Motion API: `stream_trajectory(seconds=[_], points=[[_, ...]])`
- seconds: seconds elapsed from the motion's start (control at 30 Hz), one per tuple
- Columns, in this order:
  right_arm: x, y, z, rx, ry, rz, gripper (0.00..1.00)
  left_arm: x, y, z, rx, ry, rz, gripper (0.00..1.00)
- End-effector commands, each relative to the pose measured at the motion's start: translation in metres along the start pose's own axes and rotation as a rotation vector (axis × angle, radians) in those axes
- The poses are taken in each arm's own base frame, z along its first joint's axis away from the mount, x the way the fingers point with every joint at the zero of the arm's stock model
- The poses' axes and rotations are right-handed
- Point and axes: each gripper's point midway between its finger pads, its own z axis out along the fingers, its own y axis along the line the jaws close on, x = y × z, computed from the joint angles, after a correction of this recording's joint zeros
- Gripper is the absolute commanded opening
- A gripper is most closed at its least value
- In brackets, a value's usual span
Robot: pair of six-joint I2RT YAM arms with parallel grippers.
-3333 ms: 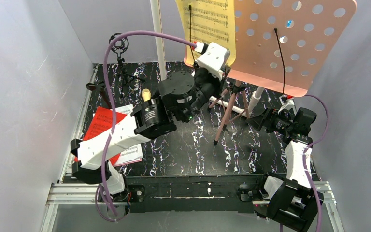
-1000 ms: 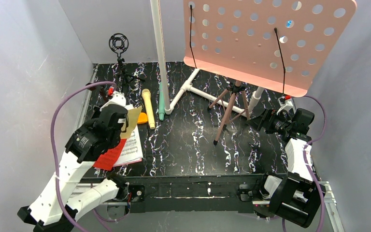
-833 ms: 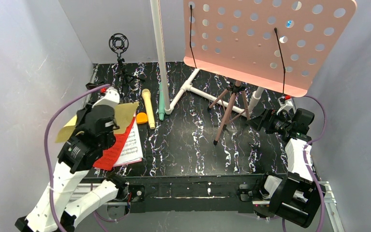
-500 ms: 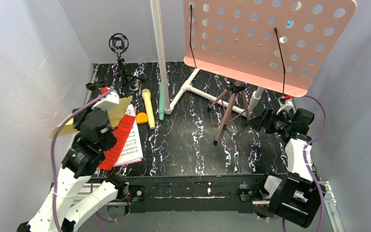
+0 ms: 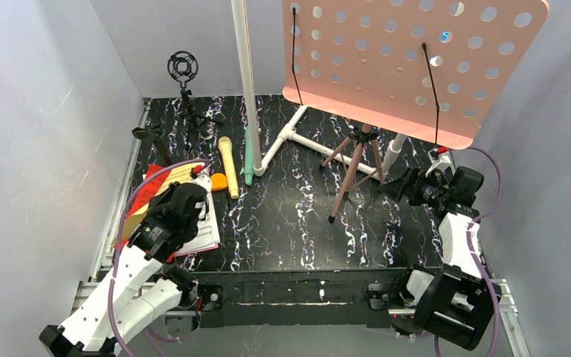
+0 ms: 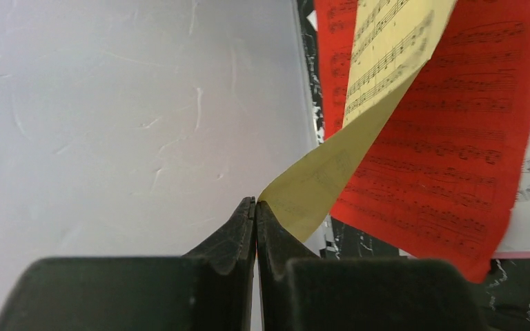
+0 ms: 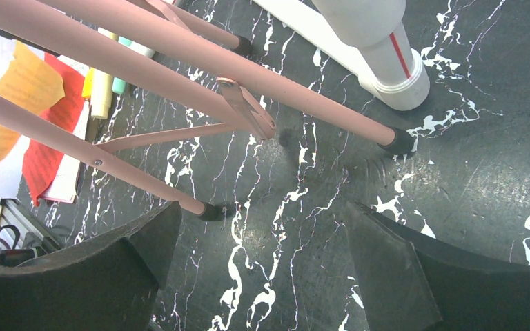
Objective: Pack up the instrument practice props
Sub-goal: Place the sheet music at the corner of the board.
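Clenched on one corner of the yellow sheet music (image 6: 379, 62) at lower left, the left gripper (image 6: 255, 207) may crumple it against the red sheet music; the right gripper (image 7: 259, 221) stays out of it, released.

Music stand (image 5: 416, 59): pink plate with punched holes, tilted, up on pink tripod legs (image 5: 351, 172), feet on the table (image 5: 290, 223) right of centre.
Yellow sheet music (image 6: 379, 76): one corner pinched in the closed left gripper (image 6: 254, 203), curling up, the rest running over the red sheet music.
Red sheet music: staves printed on it, flat at the table's left edge, on top of a white printed sheet (image 5: 207, 230) with a pink edge.
Yellow microphone (image 5: 227, 165) and mint-green microphone (image 5: 247, 160): lying side by side, just apart, to the right of the red sheet music.
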Motion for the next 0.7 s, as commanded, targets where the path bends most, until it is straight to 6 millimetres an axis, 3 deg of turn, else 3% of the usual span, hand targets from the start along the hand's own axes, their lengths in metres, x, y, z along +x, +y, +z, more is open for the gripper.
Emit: stream_trajectory(seconds=[0.0, 0.13, 0.33, 0.53, 0.67], points=[[-0.003, 0.001, 0.001, -0.010, -0.005, -0.026, 0.98, 0.003, -0.031, -0.001, 0.151, -0.022, -0.032, 0.00], [-0.003, 0.001, 0.001, -0.010, -0.006, -0.029, 0.98, -0.002, -0.059, -0.004, 0.292, -0.039, -0.047, 0.00], [-0.003, 0.002, 0.001, -0.013, -0.007, -0.030, 0.98, -0.009, -0.085, -0.005, 0.406, -0.040, -0.049, 0.00], [-0.004, 0.003, 0.000, -0.017, -0.008, -0.032, 0.98, -0.006, -0.099, 0.009, 0.352, -0.003, -0.053, 0.00], [-0.005, 0.005, 0.000, -0.021, -0.011, -0.035, 0.98, -0.002, -0.093, 0.024, 0.238, 0.045, -0.027, 0.00]])
